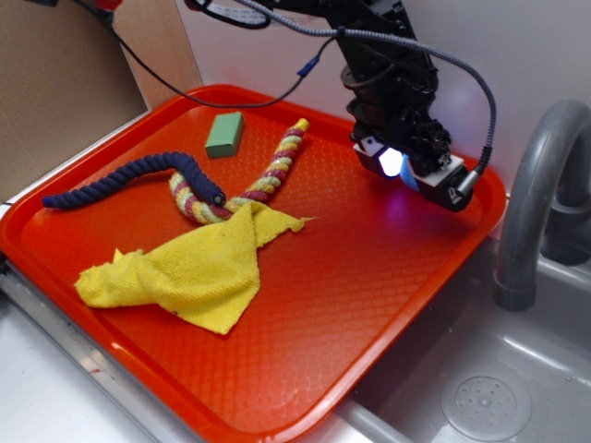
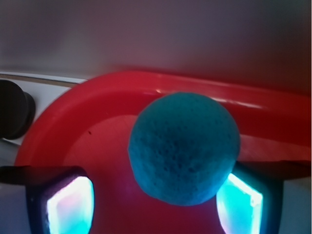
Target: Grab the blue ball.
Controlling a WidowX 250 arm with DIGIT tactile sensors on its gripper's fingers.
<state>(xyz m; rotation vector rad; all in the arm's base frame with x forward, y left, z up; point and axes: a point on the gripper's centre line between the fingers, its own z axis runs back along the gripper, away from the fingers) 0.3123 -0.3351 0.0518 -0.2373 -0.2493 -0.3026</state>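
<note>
Blue ball (image 2: 184, 148), only one, sits between the two lit fingers (image 2: 68, 207) of the gripper (image 1: 413, 172), which is fully open and may touch it on one side. Beside the gripper lie two ropes, one cloth (image 1: 189, 268), one green block (image 1: 224, 135).

The black arm (image 1: 383, 65) enters from the top of the exterior frame, right of centre, and reaches downward to the right. A grey braided cable loops from the upper links round to the wrist. The gripper (image 1: 406, 171) sits at upper right, tilted, with a white-blue glow between its fingers. In the wrist view the two lit pads (image 2: 70, 207) stand apart at the bottom corners of the frame, jaws spread.
</note>
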